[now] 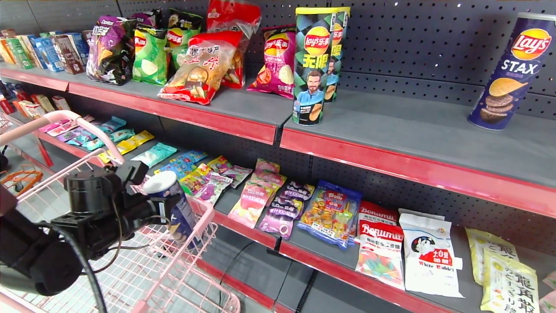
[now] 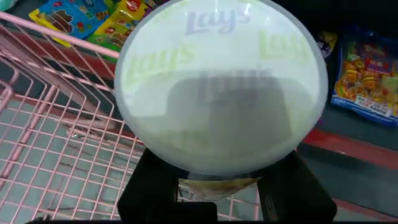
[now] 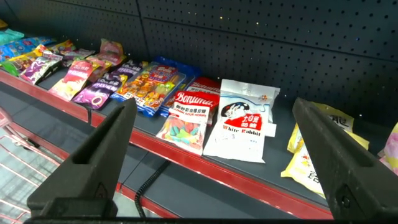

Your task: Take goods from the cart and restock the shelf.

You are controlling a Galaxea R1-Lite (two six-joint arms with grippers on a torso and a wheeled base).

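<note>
My left gripper (image 1: pixel 161 208) is shut on a dark blue chip can (image 1: pixel 176 206) with a white lid (image 2: pixel 221 84), held upright over the front corner of the pink wire cart (image 1: pixel 191 265). From the left wrist view the lid hides most of the can and the cart's mesh (image 2: pixel 56 143) lies below. The grey upper shelf (image 1: pixel 391 126) carries a matching blue can (image 1: pixel 508 74) at the far right and two green-black cans (image 1: pixel 312 65) in the middle. My right gripper (image 3: pixel 214 168) stands open and holds nothing, facing the lower shelf (image 3: pixel 205 165).
Chip bags (image 1: pixel 200 69) crowd the upper shelf's left part; bare shelf lies between the green-black cans and the blue can. Candy bags (image 1: pixel 330 213) and a white sweets bag (image 3: pixel 242 121) cover the lower shelf. The cart handle (image 1: pixel 65 119) rises at the left.
</note>
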